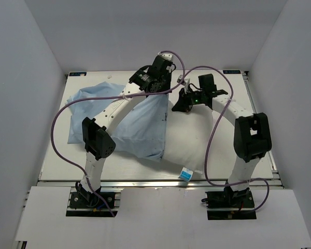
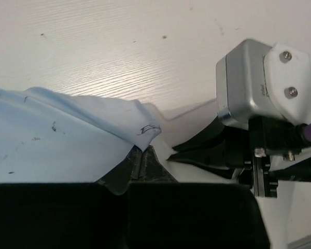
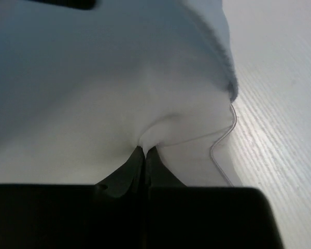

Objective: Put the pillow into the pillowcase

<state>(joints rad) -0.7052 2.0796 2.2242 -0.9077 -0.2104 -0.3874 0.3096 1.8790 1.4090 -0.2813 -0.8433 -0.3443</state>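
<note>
1. Left gripper (image 2: pixel 143 155): jaws are shut on a fold at the edge of the pillowcase (image 1: pixel 140 129). The light-blue cloth is pinched between the fingertips and lifts off the table (image 1: pixel 57 155) in a small peak.
2. Right gripper (image 3: pixel 144 153): jaws are shut on the pillow (image 1: pixel 189 145). A tuck of white fabric is drawn into the closed tips, close to a seamed edge of the cushion.
3. Positions, overhead view: the two grippers sit near each other at the far middle of the table, just where blue cloth meets white cushion. The pillowcase spreads to the left and toward the far-left corner. The pillow lies right of centre, with its near corner and a small blue label (image 1: pixel 185 174) close to the front edge.
4. Overlap: the right-hand part of the pillowcase lies over the pillow's left side. I cannot tell whether that side is inside the sleeve or only beneath it, as the opening itself is not visible.
5. Progress, as a judgement: early to middle. Both grasps are made, one on each item, at the seam between them. At best a minor share of the pillow is covered, and most of its white surface shows bare.
6. Remaining: draw the case mouth over the cushion, or push the cushion in, until the whole pillow is enclosed.
7. Risk: a thin pinch of cloth may slip under pull.
</note>
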